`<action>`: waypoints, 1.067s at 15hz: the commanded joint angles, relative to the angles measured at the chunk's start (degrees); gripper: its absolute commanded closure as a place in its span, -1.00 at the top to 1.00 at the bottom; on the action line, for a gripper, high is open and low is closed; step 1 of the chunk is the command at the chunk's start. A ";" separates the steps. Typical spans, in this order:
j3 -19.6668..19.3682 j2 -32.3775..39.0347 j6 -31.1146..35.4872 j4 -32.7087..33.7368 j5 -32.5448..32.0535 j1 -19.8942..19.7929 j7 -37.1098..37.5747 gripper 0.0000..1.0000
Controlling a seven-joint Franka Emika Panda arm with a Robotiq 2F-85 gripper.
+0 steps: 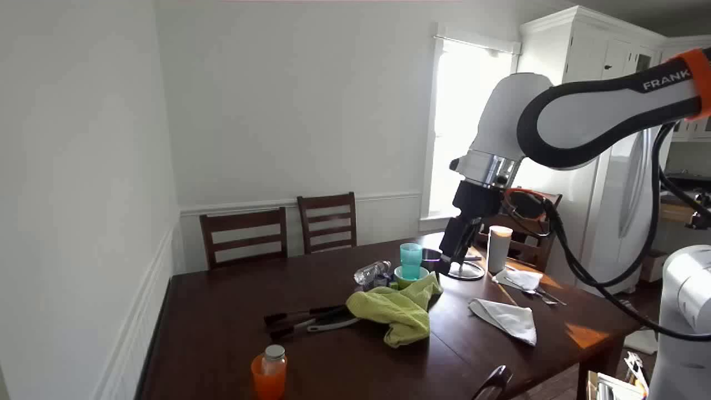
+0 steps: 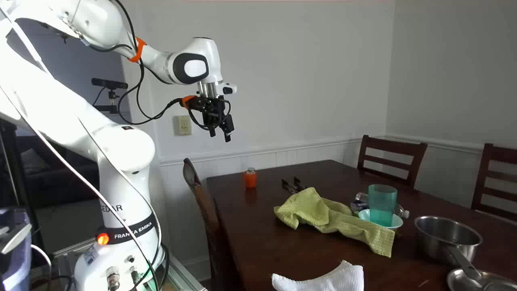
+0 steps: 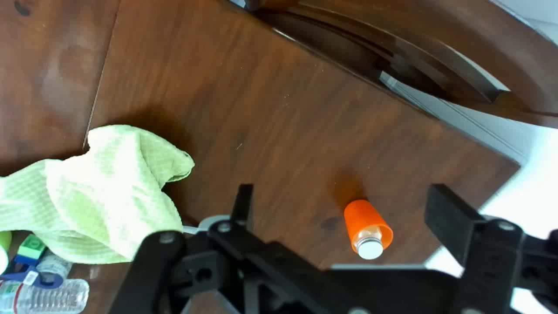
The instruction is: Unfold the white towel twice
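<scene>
A white towel [image 1: 504,320] lies folded on the dark wooden table, towards the robot base. Its near part shows at the bottom edge of an exterior view [image 2: 323,279]. It is out of the wrist view. Another white cloth [image 1: 523,278] lies farther back under some cutlery. My gripper [image 2: 220,136] is high above the table, pointing down, apart from the towel. In the wrist view the fingers [image 3: 342,192] are wide apart with nothing between them; the table and an orange cup show far below. The gripper also shows in an exterior view [image 1: 452,260].
A crumpled green towel [image 1: 394,314] lies mid-table over utensils [image 1: 328,316]. A teal cup [image 2: 381,206] stands in a bowl beside a plastic bottle [image 1: 372,272]. A saucepan [image 2: 446,236], an orange cup [image 3: 365,220] holding a jar, and a chair [image 2: 202,198] at the table edge are also there.
</scene>
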 commanded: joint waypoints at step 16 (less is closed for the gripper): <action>-5.59 17.43 6.16 0.13 -23.37 -16.76 -6.81 1.00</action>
